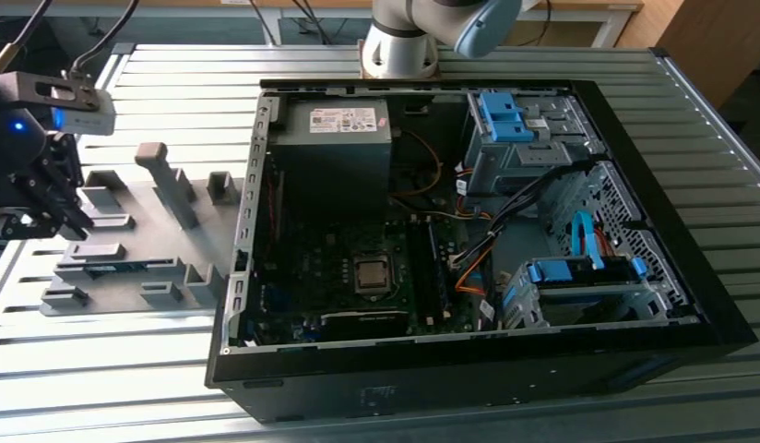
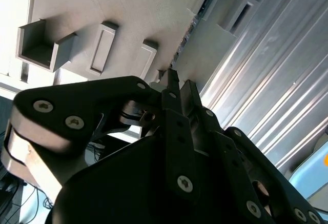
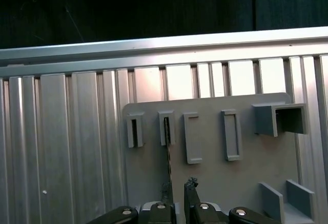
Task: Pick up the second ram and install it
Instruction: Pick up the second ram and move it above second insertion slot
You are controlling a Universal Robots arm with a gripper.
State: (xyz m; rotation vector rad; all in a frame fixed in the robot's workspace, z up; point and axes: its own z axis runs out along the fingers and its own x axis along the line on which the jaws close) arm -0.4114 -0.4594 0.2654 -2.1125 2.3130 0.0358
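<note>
Holding the jaws of the gripper point(image 3: 178, 192) a narrow gap apart, clamping nothing. Hovering close over the second ram point(image 3: 167, 152), with one fingertip point(image 3: 166, 189) lining up with its thin edge in the first wrist view. Standing on edge in a slot of the grey fixture plate point(image 3: 215, 178), apart from the fingers. Lying on the slatted metal table point(image 3: 77, 147), to the exterior view's left of the open computer case point(image 1: 417, 388).

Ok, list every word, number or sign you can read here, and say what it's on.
No text can be read.
White label on the power supply: print too small to read.
Mark on the computer case front: too faint to read.
The memory stick in the grey holder: seen edge-on, no print shows.
</note>
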